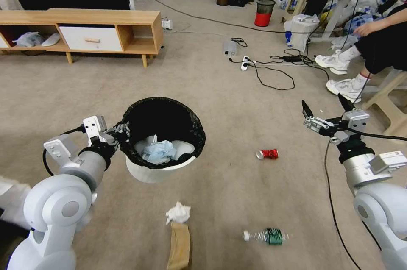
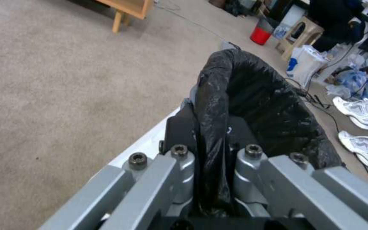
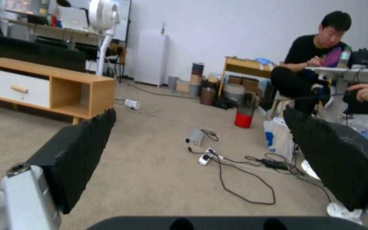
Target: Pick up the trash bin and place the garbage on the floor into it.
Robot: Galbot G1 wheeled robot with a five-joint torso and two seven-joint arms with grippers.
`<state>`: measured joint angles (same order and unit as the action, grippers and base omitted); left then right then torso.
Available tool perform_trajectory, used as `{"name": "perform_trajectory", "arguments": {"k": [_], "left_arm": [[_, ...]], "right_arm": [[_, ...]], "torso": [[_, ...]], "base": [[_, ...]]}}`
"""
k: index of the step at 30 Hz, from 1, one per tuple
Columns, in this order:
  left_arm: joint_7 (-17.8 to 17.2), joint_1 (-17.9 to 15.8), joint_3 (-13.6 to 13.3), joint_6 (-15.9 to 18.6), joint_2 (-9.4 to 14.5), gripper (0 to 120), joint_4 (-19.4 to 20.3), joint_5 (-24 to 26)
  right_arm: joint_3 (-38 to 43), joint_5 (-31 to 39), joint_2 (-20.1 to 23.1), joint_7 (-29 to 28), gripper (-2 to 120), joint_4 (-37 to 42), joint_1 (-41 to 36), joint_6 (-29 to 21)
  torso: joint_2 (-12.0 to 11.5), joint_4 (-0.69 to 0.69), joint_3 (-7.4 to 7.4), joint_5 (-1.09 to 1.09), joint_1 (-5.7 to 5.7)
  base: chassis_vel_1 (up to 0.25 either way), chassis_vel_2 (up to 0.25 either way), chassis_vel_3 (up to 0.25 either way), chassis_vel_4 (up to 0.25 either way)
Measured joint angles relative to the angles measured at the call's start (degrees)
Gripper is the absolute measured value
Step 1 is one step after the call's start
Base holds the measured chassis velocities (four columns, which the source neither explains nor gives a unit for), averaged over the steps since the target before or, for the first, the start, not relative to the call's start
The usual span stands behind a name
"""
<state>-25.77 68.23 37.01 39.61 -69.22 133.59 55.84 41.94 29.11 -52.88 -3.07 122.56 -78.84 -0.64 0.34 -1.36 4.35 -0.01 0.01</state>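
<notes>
The white trash bin (image 1: pixel 159 171) with its black liner hangs off the carpet, tilted toward me, and my left gripper (image 1: pixel 120 134) is shut on its near-left rim (image 2: pixel 211 134). A blue face mask (image 1: pixel 159 151) and white paper lie inside it. On the floor lie a crushed red can (image 1: pixel 267 154), a white tissue (image 1: pixel 178 212), a brown paper bag (image 1: pixel 179 246) and a clear green-labelled bottle (image 1: pixel 267 236). My right gripper (image 1: pixel 324 109) hovers open above the carpet, right of the can, its black pads (image 3: pixel 77 153) wide apart.
A wooden TV stand (image 1: pixel 85 32) lines the back left. Black cables and a white power strip (image 1: pixel 245 63) lie mid-floor behind. A red-based mesh bin (image 1: pixel 264 12) and a white bag (image 1: pixel 300 30) stand farther back. A seated person's shoes (image 1: pixel 345 85) are at right.
</notes>
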Motion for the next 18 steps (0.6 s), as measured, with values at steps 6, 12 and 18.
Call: {"name": "perform_trajectory", "arguments": {"k": [6, 12, 18], "left_arm": [[-0.02, 0.10, -0.03, 0.00, 0.01, 7, 0.08, -0.02], [-0.01, -0.13, -0.05, -0.05, 0.13, 7, -0.15, 0.03], [0.13, -0.28, -0.13, -0.16, 0.28, 7, -0.47, 0.14]], "right_arm": [[-0.20, -0.80, 0.02, 0.89, 100, -0.37, -0.52, 0.59], [-0.73, -1.10, 0.07, 1.17, 100, -0.36, -1.00, 0.32], [-0.50, -1.00, 1.03, 3.47, 100, -0.01, -2.90, -1.06]], "torso": [[0.01, -0.03, -0.03, 0.01, -0.01], [0.01, -0.01, -0.02, 0.01, -0.01], [0.01, -0.02, -0.02, 0.02, -0.01]], "base": [[0.036, -0.049, -0.037, 0.031], [0.000, 0.000, 0.000, 0.000], [0.000, 0.000, 0.000, 0.000]]}}
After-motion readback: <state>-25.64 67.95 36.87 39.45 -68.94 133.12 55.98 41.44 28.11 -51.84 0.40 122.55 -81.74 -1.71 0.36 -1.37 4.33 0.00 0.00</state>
